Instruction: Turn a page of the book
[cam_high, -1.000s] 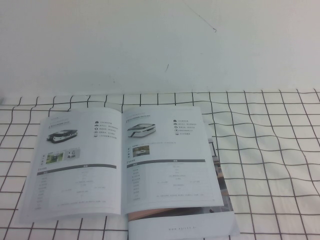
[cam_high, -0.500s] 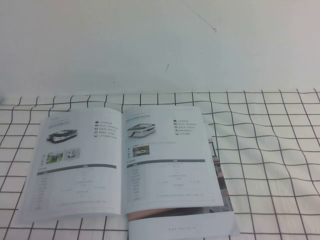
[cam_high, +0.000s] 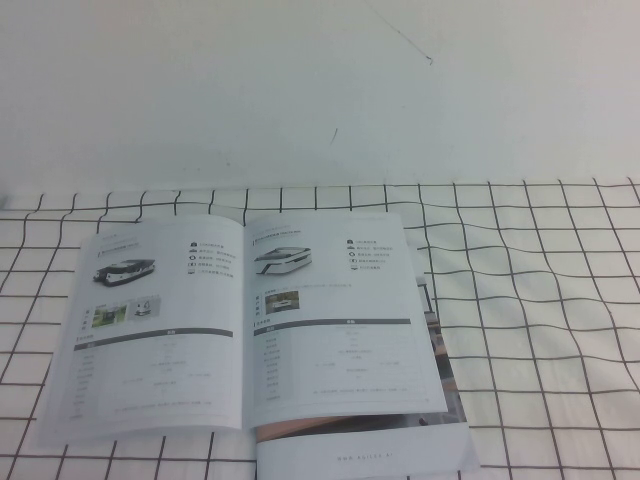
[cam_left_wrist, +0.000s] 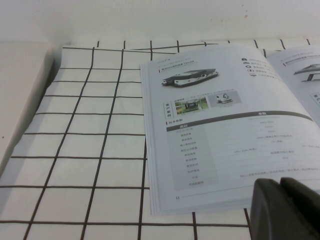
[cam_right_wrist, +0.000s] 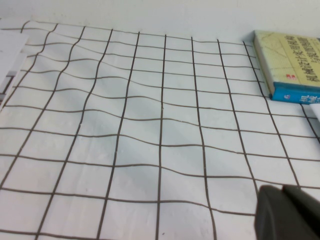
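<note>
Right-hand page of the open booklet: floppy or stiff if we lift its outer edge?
Probably floppy: the page is one thin leaf lying flat on the book, so it should bend rather than lift whole. Its glossy face may slip under jaws. The left gripper sits at the booklet's near edge; the right gripper sits over the grid cloth.

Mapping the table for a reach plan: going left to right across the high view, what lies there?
Bare checked cloth → the book's left-hand leaf → the page showing a low white vehicle → wrinkled checked cloth. Neither the left gripper nor the right gripper appears in this view.
</note>
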